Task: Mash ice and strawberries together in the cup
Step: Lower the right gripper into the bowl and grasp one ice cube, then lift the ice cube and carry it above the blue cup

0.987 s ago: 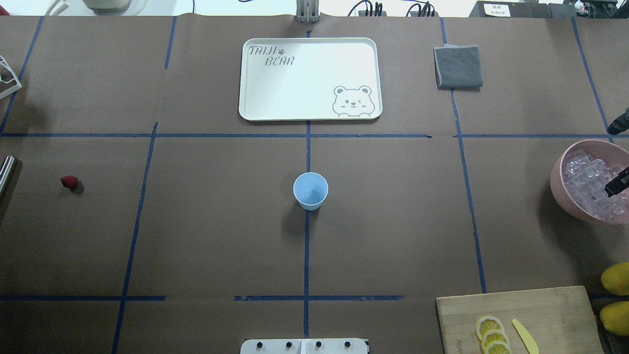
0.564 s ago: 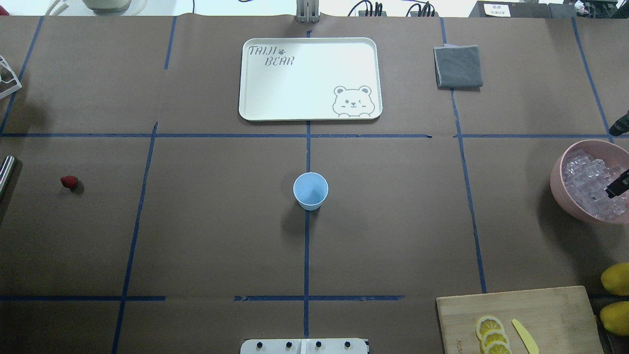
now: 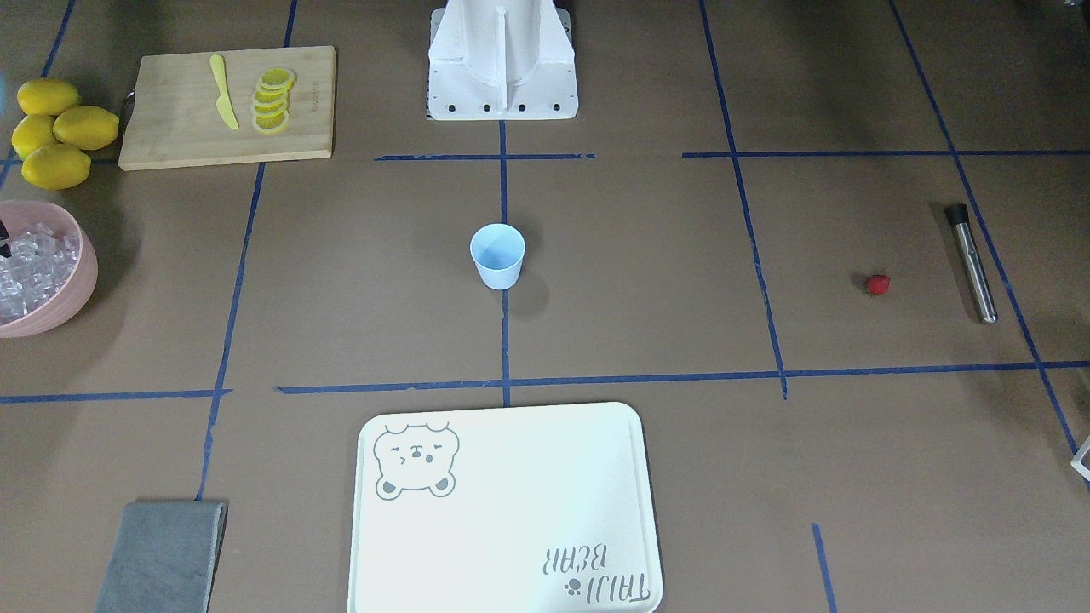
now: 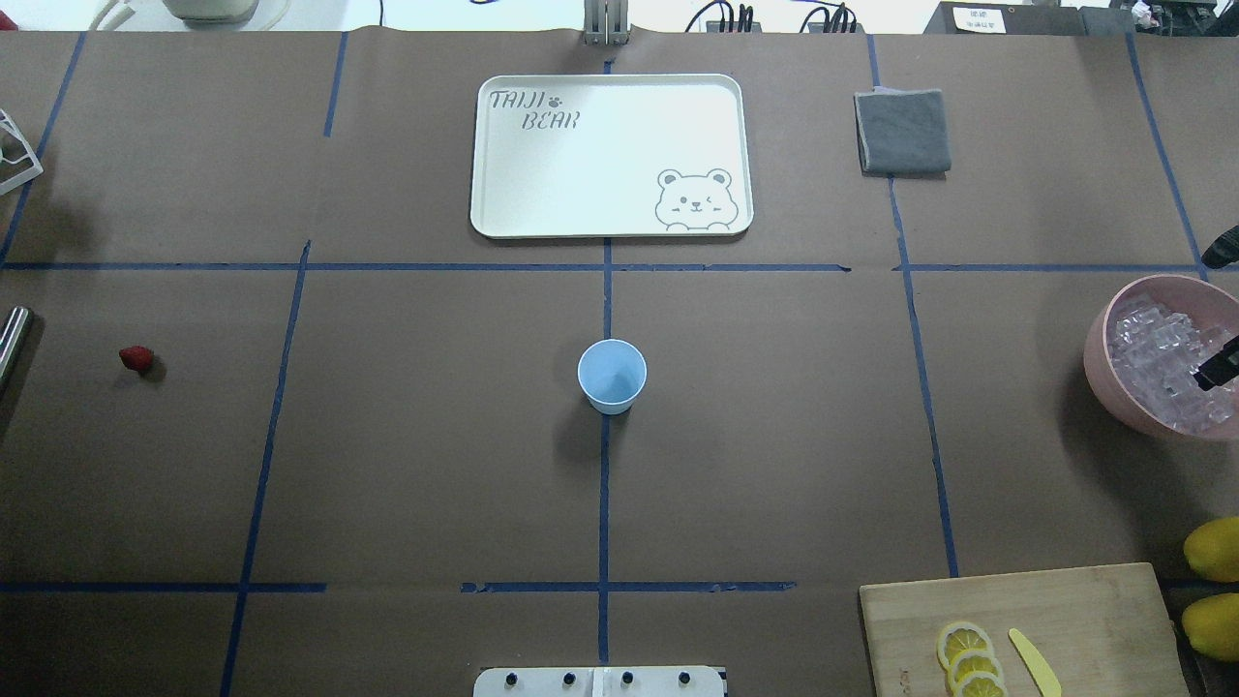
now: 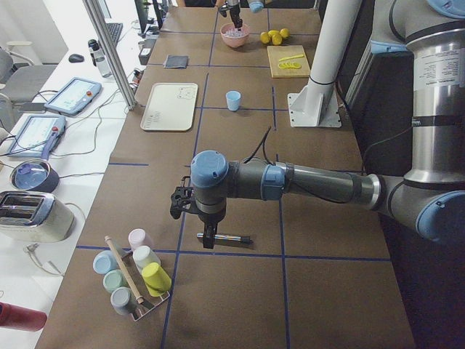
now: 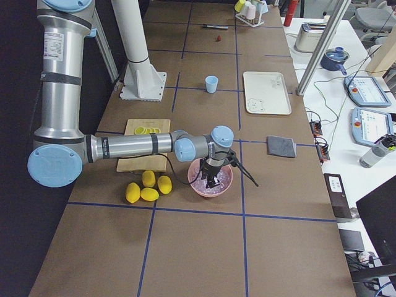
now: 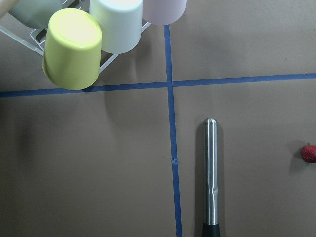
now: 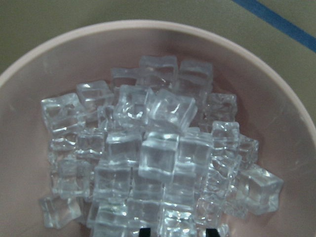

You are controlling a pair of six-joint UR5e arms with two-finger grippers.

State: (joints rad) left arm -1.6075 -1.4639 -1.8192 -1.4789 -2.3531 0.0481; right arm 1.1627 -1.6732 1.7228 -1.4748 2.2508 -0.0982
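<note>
Hovering over the pink bowl (image 8: 64, 57), right gripper (image 8: 178, 231) jaws parted, ice (image 8: 158, 153) just beneath, left gripper (image 5: 208, 240) above the muddler (image 7: 211, 173), jaws impossible to judge, strawberry (image 7: 309, 153) nearby, cup (image 4: 612, 376) well apart from both.

— Clipped by the overhead view's right edge?
— Pink bowl (image 4: 1094, 348), lemons (image 4: 1215, 547).
— Left edge?
— Muddler (image 4: 10, 344), mostly out of frame.
— Right wrist view?
— Of the right pincer (image 8: 178, 232), only two dark fingertips (image 8: 144, 232) at the bottom edge.
— Left pincer (image 5: 208, 243)?
— Jaws impossible to judge.
</note>
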